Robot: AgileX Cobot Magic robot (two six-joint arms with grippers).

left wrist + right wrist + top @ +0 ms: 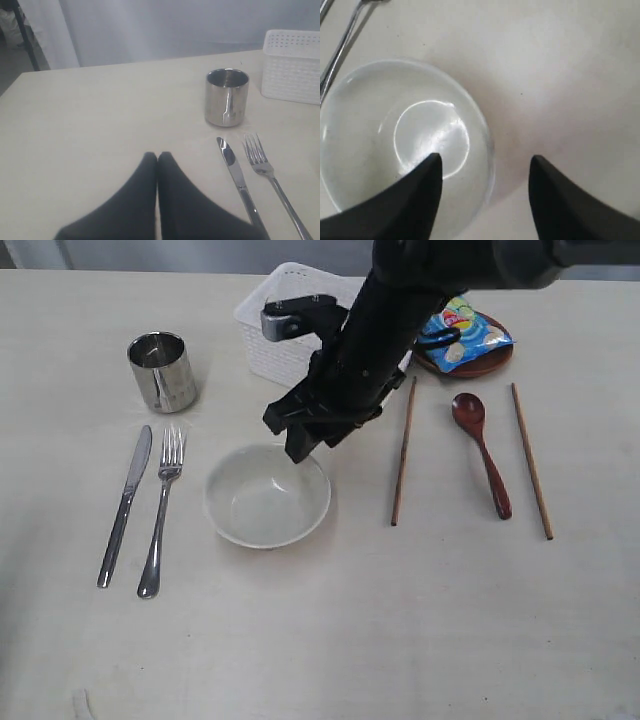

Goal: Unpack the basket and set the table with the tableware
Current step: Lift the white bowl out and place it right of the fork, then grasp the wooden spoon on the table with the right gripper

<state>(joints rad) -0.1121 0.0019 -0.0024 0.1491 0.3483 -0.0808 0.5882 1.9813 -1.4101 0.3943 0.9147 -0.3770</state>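
Observation:
The pale bowl [267, 498] [395, 140] rests on the cream table [320, 640]. My right gripper [308, 440] [485, 162] stands open just above the bowl's far rim, one finger inside it and one outside, holding nothing. To the left lie the steel knife [124, 506] [237, 177] and fork [164, 510] [272, 182], with the steel cup [161, 371] [227, 97] behind them. The white basket [285, 325] [292, 65] sits at the back, partly behind the right arm. Two chopsticks [403, 450] [531, 460] flank the dark red spoon [481, 452]. My left gripper [157, 156] is shut and empty over bare table.
A round brown plate [470, 362] at the back right carries a blue chip bag [462, 332]. The right arm reaches across the middle in front of the basket.

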